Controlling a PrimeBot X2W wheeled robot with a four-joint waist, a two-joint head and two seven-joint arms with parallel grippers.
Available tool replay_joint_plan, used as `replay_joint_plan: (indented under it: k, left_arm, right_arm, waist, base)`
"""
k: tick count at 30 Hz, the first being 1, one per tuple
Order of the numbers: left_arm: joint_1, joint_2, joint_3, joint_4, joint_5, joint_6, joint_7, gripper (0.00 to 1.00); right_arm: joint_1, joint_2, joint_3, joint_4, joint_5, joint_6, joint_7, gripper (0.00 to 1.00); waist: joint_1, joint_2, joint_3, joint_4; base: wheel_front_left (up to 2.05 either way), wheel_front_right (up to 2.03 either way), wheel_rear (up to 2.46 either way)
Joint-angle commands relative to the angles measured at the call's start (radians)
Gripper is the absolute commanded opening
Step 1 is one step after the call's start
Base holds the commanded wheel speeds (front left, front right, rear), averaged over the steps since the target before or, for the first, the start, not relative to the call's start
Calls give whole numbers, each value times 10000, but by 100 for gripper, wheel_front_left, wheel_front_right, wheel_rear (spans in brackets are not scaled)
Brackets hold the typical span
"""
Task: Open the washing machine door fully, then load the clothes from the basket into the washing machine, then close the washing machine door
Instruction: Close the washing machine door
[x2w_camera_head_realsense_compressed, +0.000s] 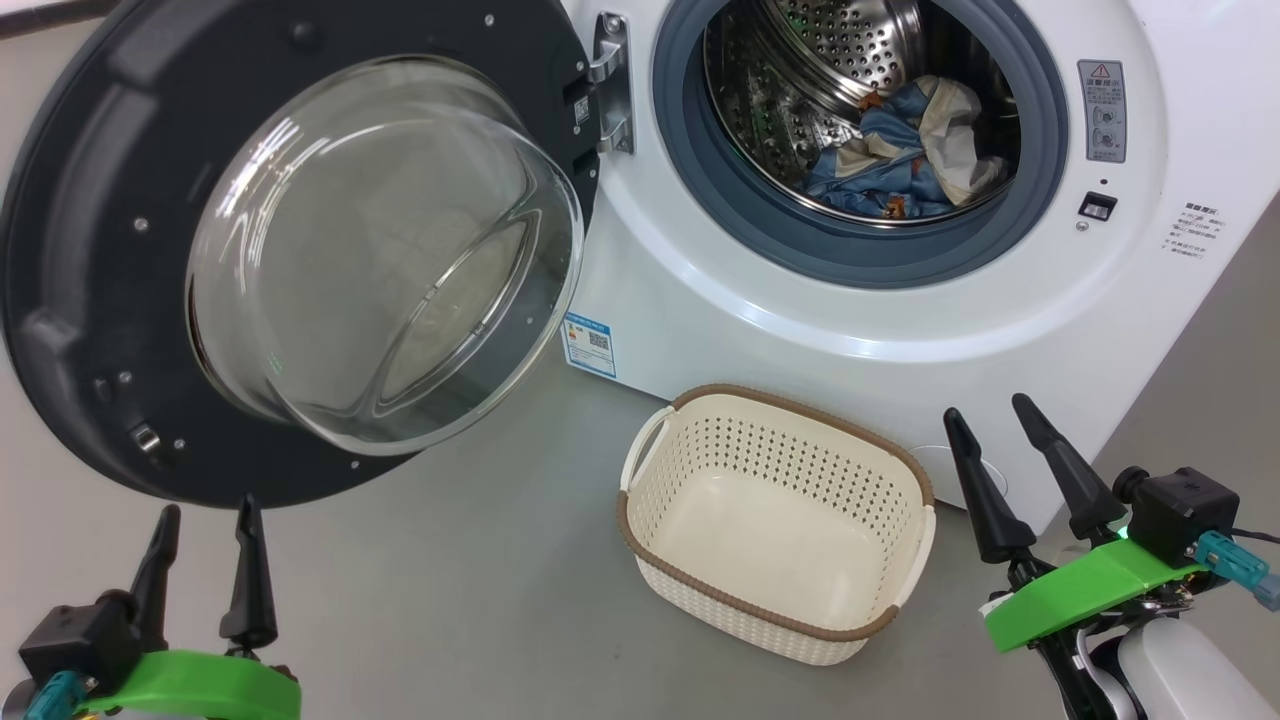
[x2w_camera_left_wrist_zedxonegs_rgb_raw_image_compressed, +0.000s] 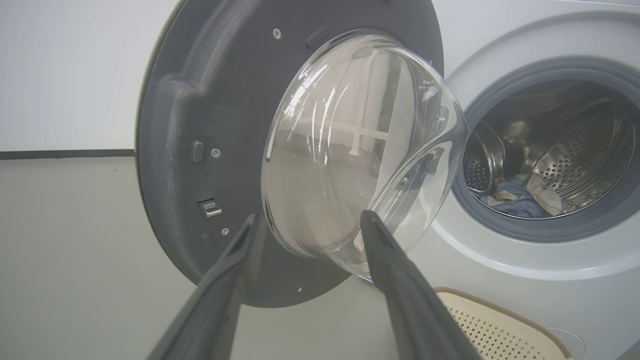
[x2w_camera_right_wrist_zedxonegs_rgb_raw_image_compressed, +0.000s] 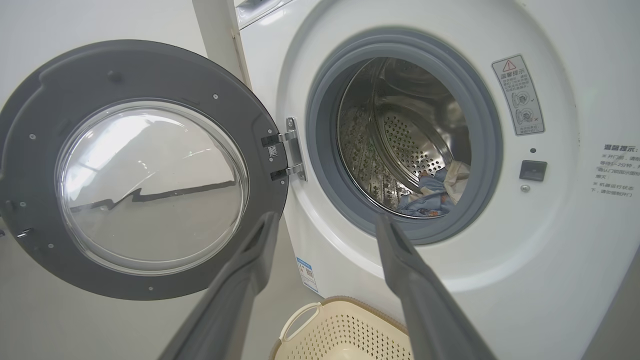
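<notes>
One white washing machine stands on the floor, its one round dark-grey door swung wide to the left. One cream, brown-rimmed basket sits before it, empty. Blue clothes lie bunched in the drum. Both pairs of jaws gape wide, holding nothing.

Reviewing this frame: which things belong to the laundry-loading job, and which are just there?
Job:
washing machine door, swung open
washing machine
clothes, inside the machine
basket, empty

Just there:
blue label sticker
warning label
grey floor
</notes>
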Motion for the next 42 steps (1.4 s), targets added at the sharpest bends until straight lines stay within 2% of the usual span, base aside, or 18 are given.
replay_joint_plan:
  k: [1, 16, 17, 19, 27, 34, 39, 42]
  left_arm:
    - [-112, 328, 373, -297, -48, 41, -62, 100]
    - [-107, 402, 345, -398, -173, 61, -39, 100]
    - [-107, 421, 340, -413, -177, 63, -24, 95]
    - [-113, 456, 335, -464, -189, 68, 5, 0]
    - [-301, 806, 406, -1266, -223, 52, 203, 0]
    - [-1376, 1785, 1179, -3123, -682, -125, 716, 0]
    - [-2491, 2575, 2078, -4113, -1572, -349, 1340, 0]
    - [-3253, 2683, 2599, -4043, -2591, -553, 1667, 0]
  right_arm:
    - [-222, -98, 178, -199, 75, 44, -49, 100]
    - [-217, -92, 212, -168, 136, 44, -49, 100]
    - [-203, -84, 207, -164, 142, 44, -49, 100]
    - [-178, -71, 190, -163, 152, 44, -49, 100]
    - [-126, -30, 141, -175, 168, 44, -49, 100]
    - [-72, -81, 172, -178, 167, 44, -49, 100]
    - [51, -236, 179, -200, 108, 44, -49, 100]
    - [13, -362, 246, -213, 86, 44, -49, 100]
  waist:
    - [0, 0, -2, -3]
    - [0, 0, -75, -12]
    - [0, 0, -94, -16]
    - [0, 0, -125, -22]
    - [0, 0, -241, -37]
    - [0, 0, -313, -69]
    - [0, 0, -243, -218]
    - [0, 0, -81, -425]
  base:
    - [0, 0, 0]
    - [0, 0, 0]
    - [0, 0, 0]
    - [0, 0, 0]
    - [0, 0, 0]
    - [0, 0, 0]
    - [0, 0, 0]
    - [0, 0, 0]
